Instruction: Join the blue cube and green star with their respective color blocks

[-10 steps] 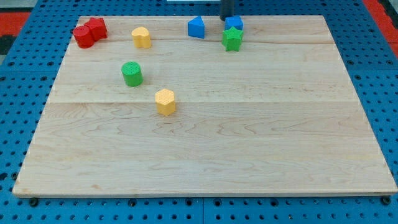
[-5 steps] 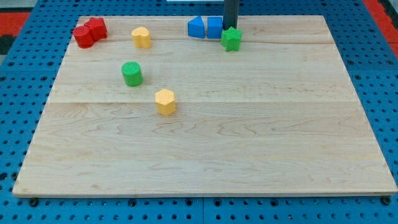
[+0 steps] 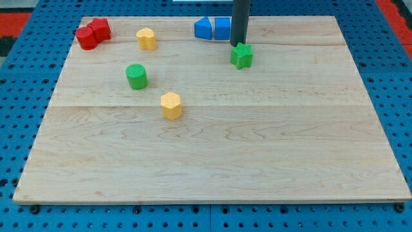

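The blue cube (image 3: pixel 223 28) sits at the view's top, close to a second blue block (image 3: pixel 203 28) on its left. The green star (image 3: pixel 242 56) lies just below and to the right of them. My tip (image 3: pixel 237 44) is at the star's upper left edge, touching or nearly touching it, right of the blue cube. A green cylinder (image 3: pixel 136 76) stands far to the left of the star, in the board's left half.
Two red blocks (image 3: pixel 92 33) touch each other at the top left corner. A yellow block (image 3: pixel 147 38) sits right of them. Another yellow block (image 3: pixel 171 105) lies below the green cylinder. The wooden board (image 3: pixel 257 148) rests on a blue pegboard.
The blue cube was pushed left close to the other blue block. My tip then moved behind the green star, and the star has slid toward the view's bottom.
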Controlling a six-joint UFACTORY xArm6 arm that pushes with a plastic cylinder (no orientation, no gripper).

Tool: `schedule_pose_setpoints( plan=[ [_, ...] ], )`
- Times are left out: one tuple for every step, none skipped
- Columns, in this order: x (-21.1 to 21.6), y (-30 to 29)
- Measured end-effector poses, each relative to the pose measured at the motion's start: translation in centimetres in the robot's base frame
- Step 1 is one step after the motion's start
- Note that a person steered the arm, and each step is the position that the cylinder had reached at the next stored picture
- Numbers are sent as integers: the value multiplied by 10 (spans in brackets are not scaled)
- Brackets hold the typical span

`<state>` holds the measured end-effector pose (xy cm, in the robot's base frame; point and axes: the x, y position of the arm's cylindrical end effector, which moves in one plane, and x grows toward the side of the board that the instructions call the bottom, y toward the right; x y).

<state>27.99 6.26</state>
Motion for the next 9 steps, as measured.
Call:
schedule_pose_setpoints(
  plan=[
    [0,0],
    [2,0],
    [16,31],
    [17,10],
    [15,-16],
    [49,22],
    [61,-11],
    [65,49],
    [87,81]
  ],
)
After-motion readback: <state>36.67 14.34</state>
